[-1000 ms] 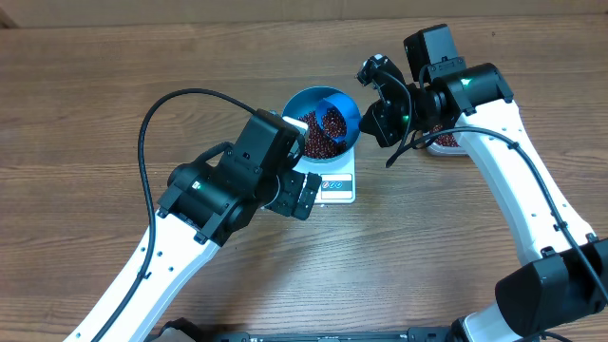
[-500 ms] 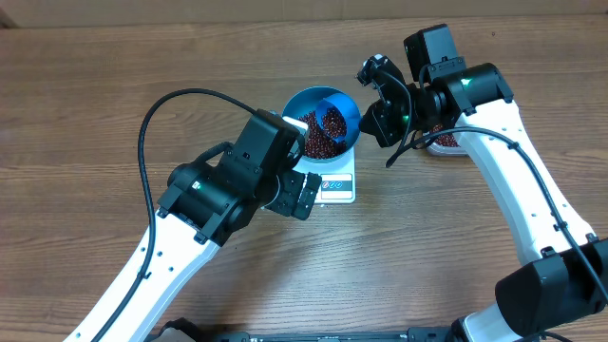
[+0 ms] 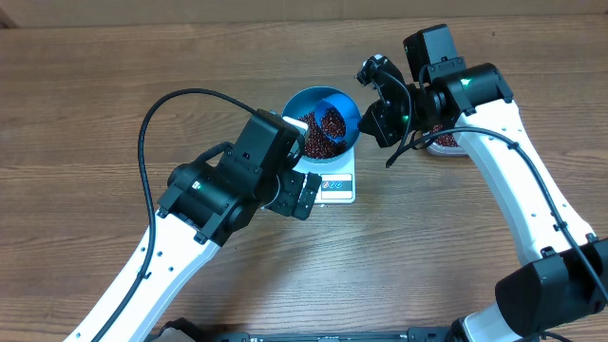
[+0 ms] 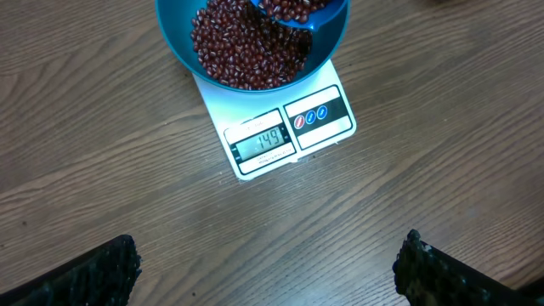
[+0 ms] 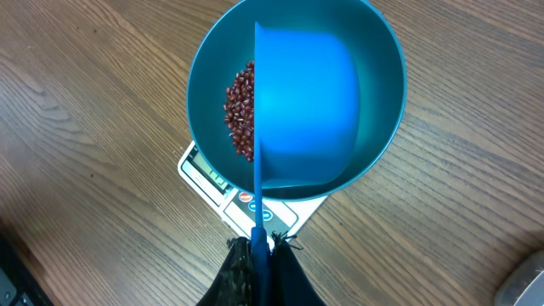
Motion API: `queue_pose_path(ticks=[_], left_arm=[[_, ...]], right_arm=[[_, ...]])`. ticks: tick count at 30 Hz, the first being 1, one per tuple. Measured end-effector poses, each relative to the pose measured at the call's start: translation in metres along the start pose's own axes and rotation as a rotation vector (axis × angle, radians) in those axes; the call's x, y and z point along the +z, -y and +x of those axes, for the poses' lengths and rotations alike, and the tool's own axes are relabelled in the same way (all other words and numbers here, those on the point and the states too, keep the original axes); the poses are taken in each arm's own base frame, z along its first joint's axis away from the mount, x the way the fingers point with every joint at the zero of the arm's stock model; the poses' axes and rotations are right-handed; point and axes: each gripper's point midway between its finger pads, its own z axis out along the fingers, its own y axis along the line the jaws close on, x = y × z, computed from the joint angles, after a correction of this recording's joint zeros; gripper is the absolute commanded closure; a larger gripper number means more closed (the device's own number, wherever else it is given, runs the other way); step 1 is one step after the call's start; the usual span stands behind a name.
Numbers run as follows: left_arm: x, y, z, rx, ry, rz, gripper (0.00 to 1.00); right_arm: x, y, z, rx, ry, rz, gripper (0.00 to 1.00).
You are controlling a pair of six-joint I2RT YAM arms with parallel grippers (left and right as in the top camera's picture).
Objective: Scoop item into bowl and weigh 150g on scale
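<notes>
The bright blue bowl [image 3: 348, 103] stands on the white scale [image 3: 337, 186] and holds a heap of red-brown beans [image 3: 313, 142]. In the left wrist view the bowl [image 4: 183, 47] with the beans [image 4: 242, 55] is at the top, and the scale's [image 4: 327, 127] display shows digits. My right gripper [image 5: 260, 248] is shut on the handle of a small blue scoop [image 5: 306, 110], which hangs tilted over the bowl [image 5: 384, 64] with beans [image 4: 297, 8] in it. My left gripper [image 4: 268, 272] hovers open over bare table in front of the scale.
A clear tub [image 3: 445, 142] sits behind the right arm, mostly hidden, and its rim [image 5: 529, 287] shows at the corner of the right wrist view. The left arm's black cable [image 3: 157, 109] loops over the table at left. Wooden tabletop surrounds the scale.
</notes>
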Motion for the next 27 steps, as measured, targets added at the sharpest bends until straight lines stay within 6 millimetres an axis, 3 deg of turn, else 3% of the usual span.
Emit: queue_pose_path(ticks=[27], left_arm=[[0.0000, 0.0000, 0.0000, 0.000, 0.000, 0.000, 0.00]], right_arm=[[-0.0036, -0.0030, -0.0013, 0.062, 0.019, -0.059, 0.96]])
